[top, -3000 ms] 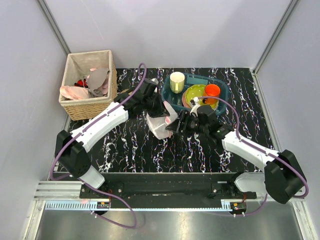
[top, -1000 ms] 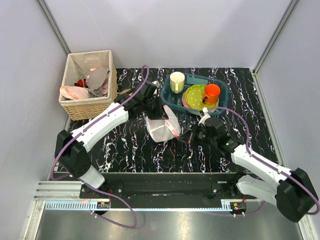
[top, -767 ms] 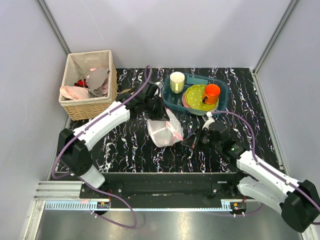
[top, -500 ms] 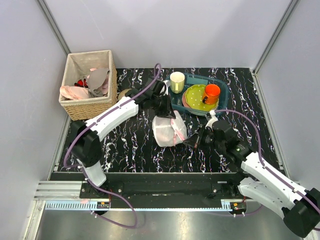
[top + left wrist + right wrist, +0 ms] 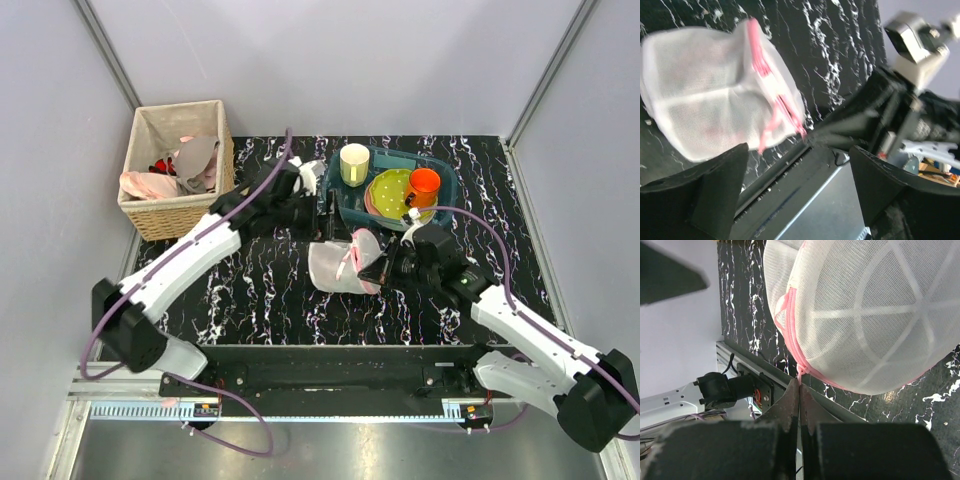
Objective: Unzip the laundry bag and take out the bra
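The black marbled table [image 5: 250, 290] carries a wicker basket [image 5: 185, 215] at its far left corner, filled with pale pink and grey cloths and a small dark red scrap [image 5: 160, 166] that is too small to name. A teal tray [image 5: 445, 190] stands at the far middle, holding a green plate [image 5: 390, 188], a pale yellow cup [image 5: 354, 163] and an orange cup [image 5: 425, 183]. The laundry bag [image 5: 335, 268] sits at the middle of the table, just near of the tray and between the two arms. It is a rounded white mesh pouch with pink zipper trim [image 5: 790, 335] running along its edge. Whether the bra is inside cannot be told through the mesh. The left gripper [image 5: 799, 150] hangs over the far side of the bag with its fingers spread wide and nothing between them, apart from the mesh. The right gripper [image 5: 799, 385] reaches in from the right at the bag's near right edge. Its two fingers are pressed together on the small pink zipper pull [image 5: 799, 374], where the trim comes down to a point.
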Available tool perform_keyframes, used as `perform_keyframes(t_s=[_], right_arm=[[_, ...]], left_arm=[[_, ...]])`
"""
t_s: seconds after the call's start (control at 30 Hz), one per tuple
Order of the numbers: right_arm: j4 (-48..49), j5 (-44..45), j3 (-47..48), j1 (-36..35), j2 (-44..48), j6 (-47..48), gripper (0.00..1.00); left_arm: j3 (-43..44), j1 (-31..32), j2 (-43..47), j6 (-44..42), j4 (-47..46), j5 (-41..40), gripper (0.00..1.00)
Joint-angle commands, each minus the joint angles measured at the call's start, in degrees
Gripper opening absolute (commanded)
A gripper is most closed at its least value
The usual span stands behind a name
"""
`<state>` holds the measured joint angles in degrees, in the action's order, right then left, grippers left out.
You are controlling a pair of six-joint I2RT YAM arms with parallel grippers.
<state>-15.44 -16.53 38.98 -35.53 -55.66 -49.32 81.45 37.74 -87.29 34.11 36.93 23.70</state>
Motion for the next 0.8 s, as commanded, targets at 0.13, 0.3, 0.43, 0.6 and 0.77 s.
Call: perform_keyframes(t_s=[0.13,0.3,0.43,0.6,0.77], right_arm=[[3.0,-1.7,1.6,-0.4,-0.7,0.9,0.0],[2.5,-1.0,1.1,-0.5,0.3,0.7,0.0],[2.5,-1.2,0.0,-0.5,0.4,0.3,0.0],[2.3,-1.2,-0.5,-0.5,0.5,0.4,0.0],[1.7,-0.3,-0.9,-0.5,0.8,1.0,0.0]], left_arm=[[-8.4,1.1,4.8,8.1,-8.3,3.0,0.79],[-7.3,2.6,0.8,10.7,-10.2,2.1,0.78],[-8.1,2.7,-1.5,14.3,-14.2,2.8,0.66],[-8.3,3.8,-3.8,16.0,-16.4,3.8,0.61],[-7.7,4.1,-5.2,16.1,-16.6,4.6,0.25]])
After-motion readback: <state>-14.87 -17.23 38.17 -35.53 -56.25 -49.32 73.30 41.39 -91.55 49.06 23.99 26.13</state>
